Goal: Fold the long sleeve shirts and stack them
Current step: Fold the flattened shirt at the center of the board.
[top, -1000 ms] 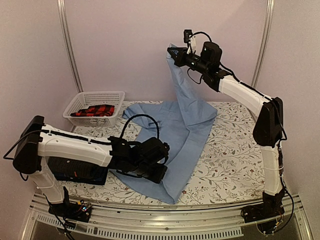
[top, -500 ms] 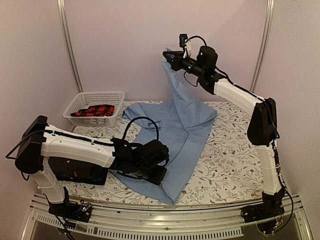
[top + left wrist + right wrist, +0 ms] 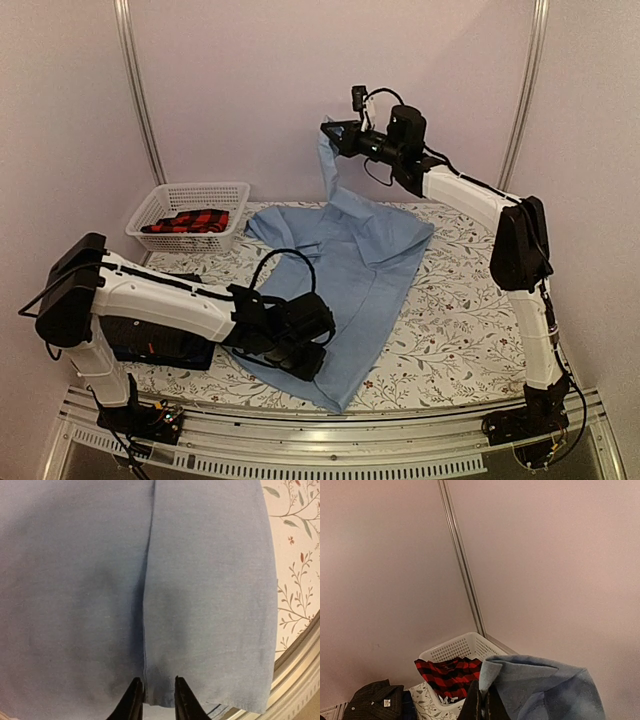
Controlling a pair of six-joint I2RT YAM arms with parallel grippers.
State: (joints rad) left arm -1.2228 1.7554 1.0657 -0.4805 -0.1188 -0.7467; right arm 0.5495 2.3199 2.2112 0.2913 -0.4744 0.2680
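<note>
The black pinstriped shirt [image 3: 374, 701] is cut off at the lower left of the right wrist view and mostly hidden under the left arm from above. The light blue shirt [image 3: 365, 255] lies spread across the middle of the table [image 3: 470, 300]. One end is lifted high at upper centre by the right gripper [image 3: 330, 130], fingers clamped on the cloth. The left gripper [image 3: 157, 682] is opening at its near hem, fingers slightly apart, close to the table's front edge. A white basket [image 3: 200, 186] stands at far left. Floral table surface shows right of the shirt.
</note>
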